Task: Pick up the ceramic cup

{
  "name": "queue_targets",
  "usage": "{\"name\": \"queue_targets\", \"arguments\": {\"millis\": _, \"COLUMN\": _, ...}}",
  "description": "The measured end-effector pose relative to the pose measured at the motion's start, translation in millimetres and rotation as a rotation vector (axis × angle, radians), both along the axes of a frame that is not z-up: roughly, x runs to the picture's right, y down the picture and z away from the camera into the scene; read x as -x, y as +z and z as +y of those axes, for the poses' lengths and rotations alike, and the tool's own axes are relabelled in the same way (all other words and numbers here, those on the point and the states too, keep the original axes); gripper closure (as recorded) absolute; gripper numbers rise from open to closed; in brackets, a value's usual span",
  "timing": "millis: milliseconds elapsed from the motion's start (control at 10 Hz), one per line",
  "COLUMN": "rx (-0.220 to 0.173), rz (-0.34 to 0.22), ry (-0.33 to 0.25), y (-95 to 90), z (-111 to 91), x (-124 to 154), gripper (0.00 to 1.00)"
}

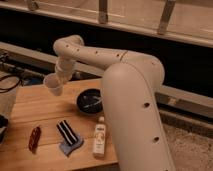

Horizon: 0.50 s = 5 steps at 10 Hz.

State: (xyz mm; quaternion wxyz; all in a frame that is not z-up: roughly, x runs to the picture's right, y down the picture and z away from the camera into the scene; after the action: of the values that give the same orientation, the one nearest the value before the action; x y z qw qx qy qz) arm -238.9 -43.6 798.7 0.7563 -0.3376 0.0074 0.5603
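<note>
Well, my tool [59, 76] sits up left of the dark bowl [90, 101], right against the ceramic cup [53, 85], which hangs well above the table [35, 107]. The tool is clenched on it. Nearer than the bowl lie a pale bottle [99, 139] and a striped cloth [68, 135]
</note>
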Motion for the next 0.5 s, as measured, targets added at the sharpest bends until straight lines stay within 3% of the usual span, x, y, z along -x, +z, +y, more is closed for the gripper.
{"name": "queue_targets", "arguments": {"millis": 500, "rx": -0.031, "rz": -0.024, "ry": 0.001, "y": -12.3, "z": -8.7, "x": 6.2, "gripper": 0.99}}
